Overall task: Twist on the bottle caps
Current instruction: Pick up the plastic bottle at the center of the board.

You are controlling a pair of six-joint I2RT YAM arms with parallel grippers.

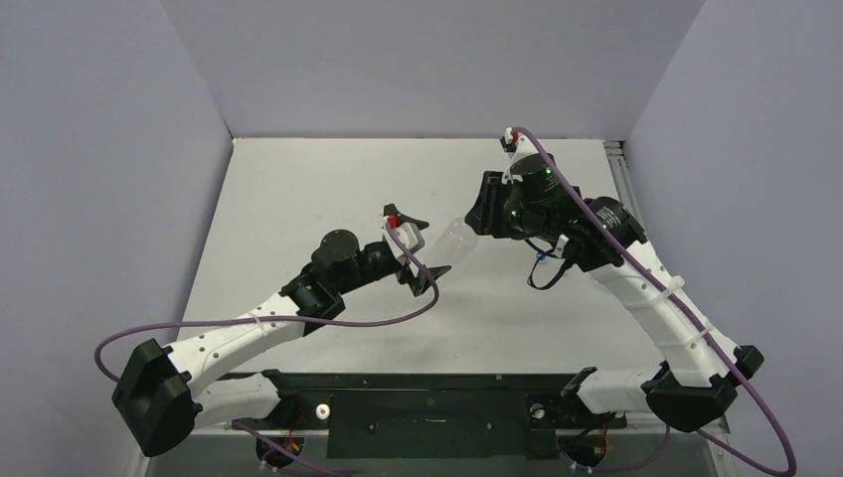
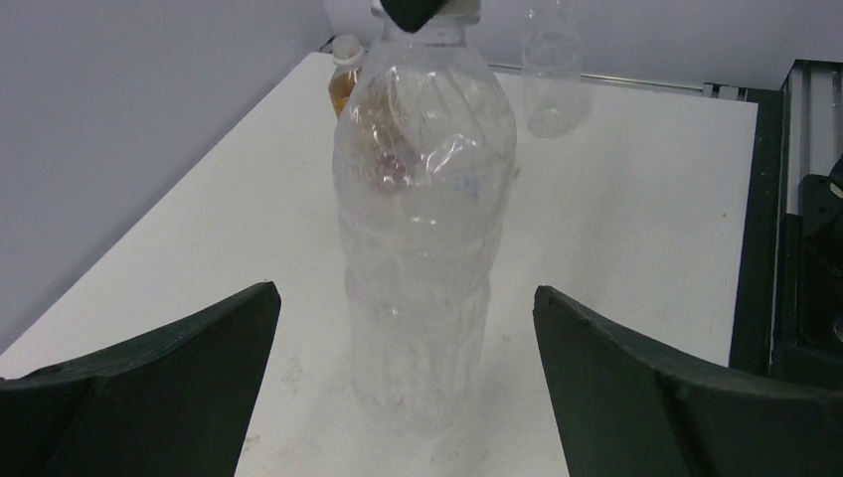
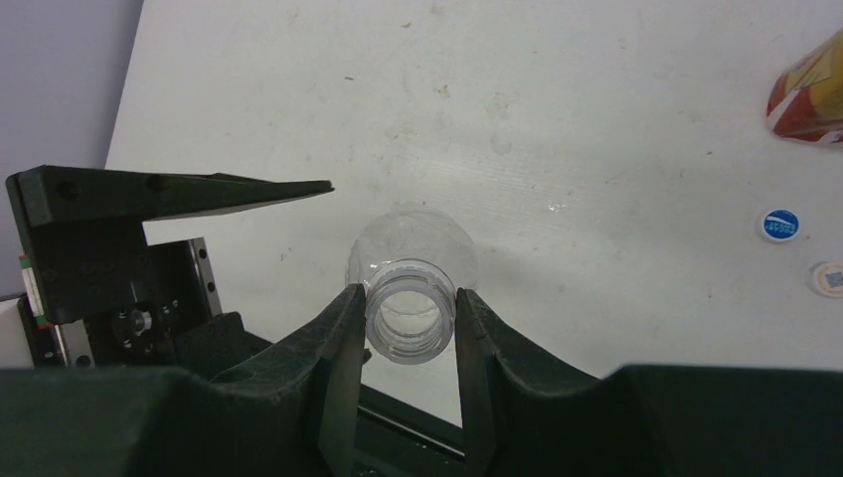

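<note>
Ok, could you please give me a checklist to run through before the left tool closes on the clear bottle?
1. Right tool clamped on the clear bottle at its neck: ok.
2. Left tool open, one finger on each side of the bottle body, not touching it: ok.
3. Neck uncapped and open: ok.
4. Blue-and-white cap and white cap lying loose on the table: ok.
5. Bottle base seated on the table: no.
</note>
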